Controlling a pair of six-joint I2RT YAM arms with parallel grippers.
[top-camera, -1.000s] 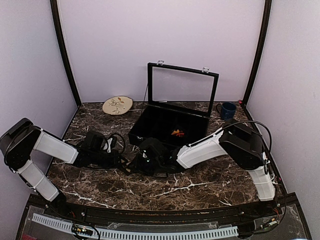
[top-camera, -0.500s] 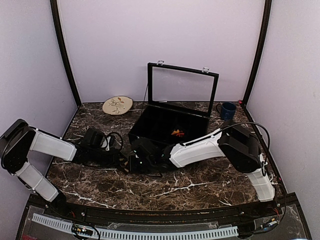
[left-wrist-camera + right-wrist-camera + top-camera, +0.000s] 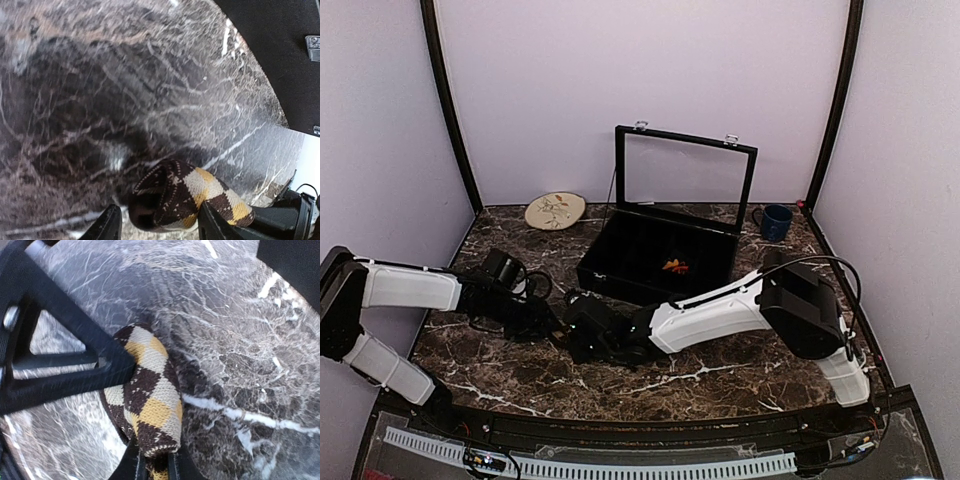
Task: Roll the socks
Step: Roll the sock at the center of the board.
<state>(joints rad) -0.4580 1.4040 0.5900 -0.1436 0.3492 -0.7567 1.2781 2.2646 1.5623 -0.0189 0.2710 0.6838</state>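
Right gripper [image 3: 154,462] clamped on the soft tan-brown and black argyle sock [image 3: 150,390], bunched on dark marble tabletop [image 3: 240,340] just ahead. Left gripper [image 3: 159,222] jaws apart, straddling it. I judge mid-roll, a regrasp; next I close left without letting it unwind.

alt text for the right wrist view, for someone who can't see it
The right gripper, at the bottom edge, is shut on a bunched brown, cream and yellow argyle sock, with the dark marble table behind it. The left gripper's black finger juts in from the left and overlaps the sock's upper part.
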